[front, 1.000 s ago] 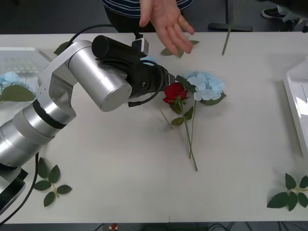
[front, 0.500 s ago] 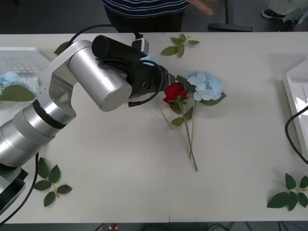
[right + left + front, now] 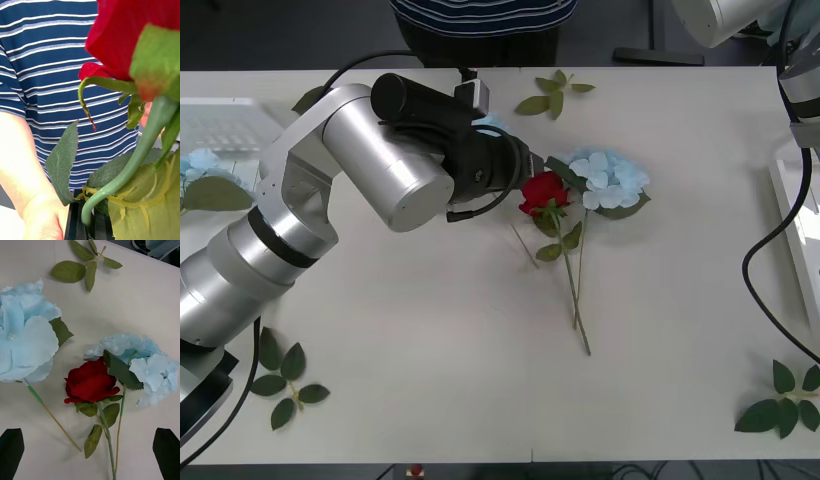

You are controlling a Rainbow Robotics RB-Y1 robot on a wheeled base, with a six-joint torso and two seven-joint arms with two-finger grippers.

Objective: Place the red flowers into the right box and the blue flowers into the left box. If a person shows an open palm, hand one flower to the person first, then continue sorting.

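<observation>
Left tool point(image 3: 90, 450) hangs spread above unlabelled red rose point(image 3: 91, 382).

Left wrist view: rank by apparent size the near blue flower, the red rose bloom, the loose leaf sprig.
1. Near blue flower, though it sits closest to the camera.
2. Red rose bloom.
3. Leaf sprig, close to the rose in spread, so this order is unsure.

The left arm reaches across the table point(image 3: 660, 400), its gripper point(image 3: 90, 450) spread wide above it. The right arm hangs raised at the table's far right corner.
</observation>
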